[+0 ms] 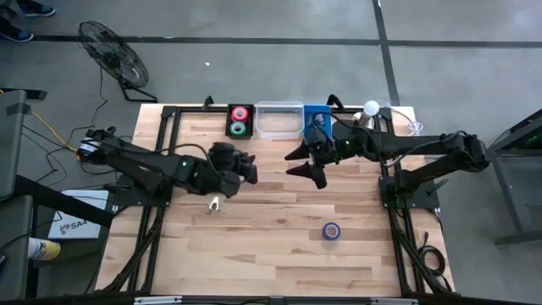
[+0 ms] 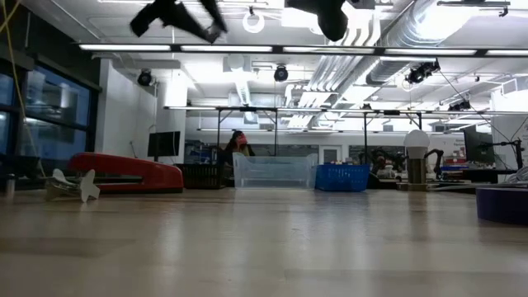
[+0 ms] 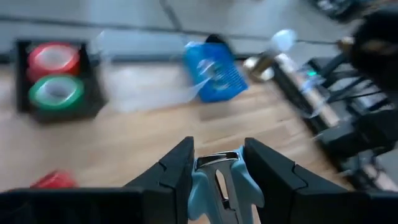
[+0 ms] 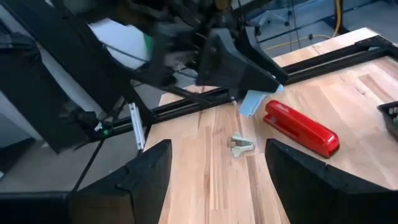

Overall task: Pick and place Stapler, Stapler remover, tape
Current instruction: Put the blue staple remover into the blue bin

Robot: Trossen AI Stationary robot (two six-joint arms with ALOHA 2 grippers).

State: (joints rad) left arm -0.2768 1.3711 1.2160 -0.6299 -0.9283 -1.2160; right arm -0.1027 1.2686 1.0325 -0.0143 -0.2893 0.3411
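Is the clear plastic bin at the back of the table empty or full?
Empty: the clear plastic bin shows only bare table top from above, and the low view shows nothing inside.

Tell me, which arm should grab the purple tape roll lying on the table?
Right. The right gripper is open and empty, and the purple tape roll lies on its side of the table. The left gripper holds a light-blue tool.

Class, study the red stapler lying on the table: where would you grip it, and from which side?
Grip the stapler across its narrow width near mid-length, coming from above. It lies flat, long and slim, so its short axis should fit the gripper and the weight likely balances. The open right gripper looks toward it.
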